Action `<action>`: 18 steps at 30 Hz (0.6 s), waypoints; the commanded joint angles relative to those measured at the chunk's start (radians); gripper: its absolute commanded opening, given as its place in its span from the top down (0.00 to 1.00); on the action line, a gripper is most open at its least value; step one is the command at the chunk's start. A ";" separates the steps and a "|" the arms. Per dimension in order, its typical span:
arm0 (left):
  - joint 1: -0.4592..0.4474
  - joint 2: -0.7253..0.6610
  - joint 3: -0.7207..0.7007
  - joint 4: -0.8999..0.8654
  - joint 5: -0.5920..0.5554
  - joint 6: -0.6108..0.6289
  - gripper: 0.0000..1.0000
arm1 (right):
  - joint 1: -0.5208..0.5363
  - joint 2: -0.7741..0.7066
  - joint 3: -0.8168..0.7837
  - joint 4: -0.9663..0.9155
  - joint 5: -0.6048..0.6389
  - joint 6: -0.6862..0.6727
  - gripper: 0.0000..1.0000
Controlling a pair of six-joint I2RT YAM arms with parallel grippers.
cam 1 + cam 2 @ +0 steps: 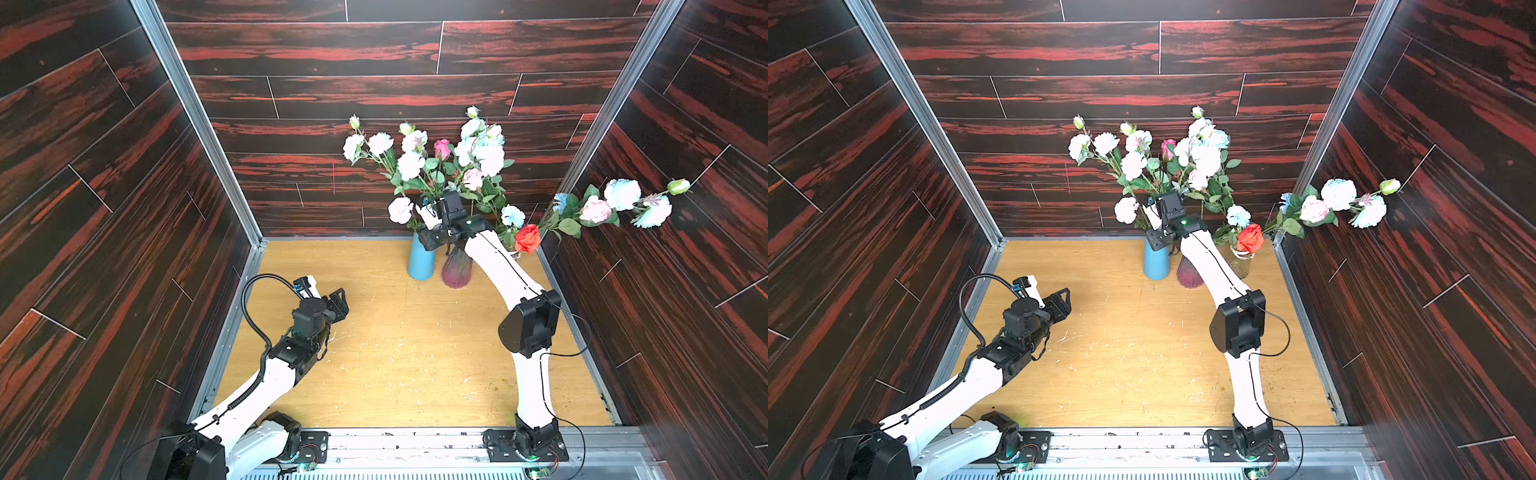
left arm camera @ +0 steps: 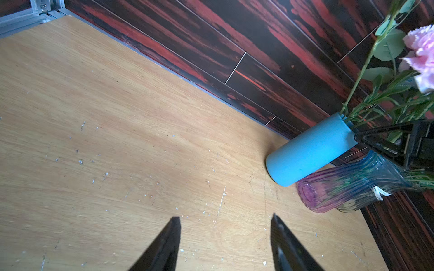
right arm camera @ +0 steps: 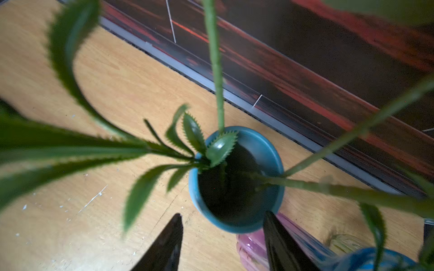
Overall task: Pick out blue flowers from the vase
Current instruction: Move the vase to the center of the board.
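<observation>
Blue flowers (image 1: 484, 145) high in far-right bunch, heads above and right of right gripper (image 3: 223, 213), stems leaning far to the right; right gripper nearer, spread and empty over blue vase (image 3: 267, 150); left gripper (image 2: 225, 218) spread, empty, near left.

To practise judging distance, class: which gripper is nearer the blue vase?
Right. The right gripper hangs just above the blue vase; the left gripper is over the table, well apart.
</observation>
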 commanded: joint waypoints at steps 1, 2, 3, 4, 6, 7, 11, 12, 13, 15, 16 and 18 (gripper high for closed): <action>0.003 0.002 0.032 -0.006 0.000 0.014 0.37 | 0.004 0.034 0.053 -0.048 -0.033 -0.021 0.44; 0.005 0.002 0.032 -0.007 0.000 0.014 0.37 | 0.004 0.041 0.061 -0.058 -0.033 -0.022 0.44; 0.004 0.004 0.032 -0.004 0.000 0.013 0.37 | 0.004 0.049 0.071 -0.065 -0.034 -0.025 0.44; 0.004 0.004 0.031 -0.004 0.001 0.014 0.37 | 0.004 0.055 0.077 -0.070 -0.032 -0.027 0.44; 0.004 0.004 0.033 -0.005 0.003 0.015 0.37 | 0.004 0.069 0.095 -0.082 -0.027 -0.031 0.45; 0.003 0.004 0.033 -0.004 0.003 0.015 0.37 | 0.004 0.079 0.106 -0.089 -0.022 -0.033 0.45; 0.004 0.005 0.033 -0.004 0.003 0.015 0.37 | 0.004 0.116 0.156 -0.117 -0.016 -0.041 0.46; 0.004 0.005 0.033 -0.004 0.003 0.015 0.37 | 0.004 0.124 0.169 -0.124 -0.016 -0.041 0.46; 0.003 0.005 0.033 -0.004 0.002 0.015 0.37 | 0.004 0.132 0.179 -0.129 -0.016 -0.041 0.47; 0.003 0.005 0.033 -0.004 0.003 0.015 0.37 | 0.004 0.145 0.198 -0.141 -0.016 -0.043 0.47; 0.005 0.005 0.033 -0.004 0.004 0.015 0.37 | 0.004 0.153 0.207 -0.147 -0.016 -0.044 0.48; 0.004 0.007 0.034 -0.004 0.004 0.016 0.37 | 0.004 0.161 0.222 -0.157 -0.011 -0.047 0.50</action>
